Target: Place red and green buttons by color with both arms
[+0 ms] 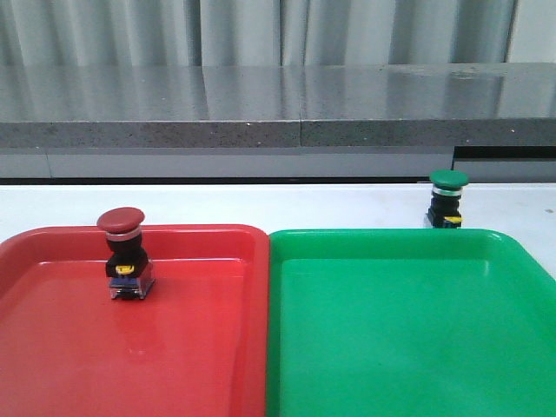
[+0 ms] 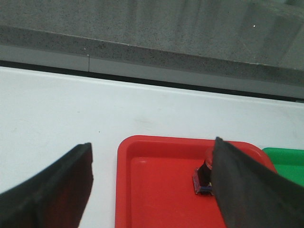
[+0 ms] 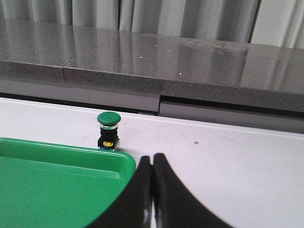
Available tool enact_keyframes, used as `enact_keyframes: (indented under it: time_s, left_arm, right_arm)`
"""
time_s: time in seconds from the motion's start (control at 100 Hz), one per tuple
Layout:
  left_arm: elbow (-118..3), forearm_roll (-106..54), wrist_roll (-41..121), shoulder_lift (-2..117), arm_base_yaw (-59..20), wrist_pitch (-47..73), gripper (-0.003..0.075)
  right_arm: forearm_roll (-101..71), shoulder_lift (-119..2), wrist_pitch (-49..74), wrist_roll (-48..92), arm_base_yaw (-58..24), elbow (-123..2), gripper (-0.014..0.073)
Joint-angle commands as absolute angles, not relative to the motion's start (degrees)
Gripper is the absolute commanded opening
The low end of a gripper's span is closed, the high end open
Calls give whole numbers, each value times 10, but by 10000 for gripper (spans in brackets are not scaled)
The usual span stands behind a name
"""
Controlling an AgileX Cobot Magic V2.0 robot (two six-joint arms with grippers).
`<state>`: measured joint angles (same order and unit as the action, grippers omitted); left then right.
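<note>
In the front view, the red button (image 1: 122,254) stood upright inside the red tray (image 1: 52,347), in the left half of the frame near the tray's far rim. The green button (image 1: 447,200) stood on the white table (image 1: 287,204) at the upper right, just behind the far rim of the green tray (image 1: 408,347) and not in it. Neither arm showed here. A grey stone ledge (image 1: 278,109) ran across the top of the frame, with pale curtains (image 1: 261,30) behind it.

In the left wrist view, the left gripper (image 2: 151,183) was spread wide, one finger at lower left over the table, the other at lower right partly hiding the red button (image 2: 205,175) in its tray. It pinched nothing.

In the right wrist view, the right gripper (image 3: 152,190) had its fingers pressed together at bottom centre, empty, beside the green tray's corner. The green button (image 3: 109,130) stood left of centre, beyond the tray rim.

The red half looked done; the green one remained. To do it well, the right fingers would likely need to part first, straddle the black body below the cap, then lift clear of the rim before setting down.
</note>
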<state>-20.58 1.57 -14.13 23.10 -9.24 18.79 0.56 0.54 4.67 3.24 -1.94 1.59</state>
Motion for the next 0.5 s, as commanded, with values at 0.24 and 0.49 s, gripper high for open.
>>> enact_keyframes:
  time_s: [0.24,0.49]
  left_arm:
    - [-215,20,-147,179,-90,147,127]
    - [-215,20,-147,179,-90,147,-19]
  right_arm:
    - [6,18,-4,32,-16,7,-101]
    - [6,18,-4,32,-16,7,-101]
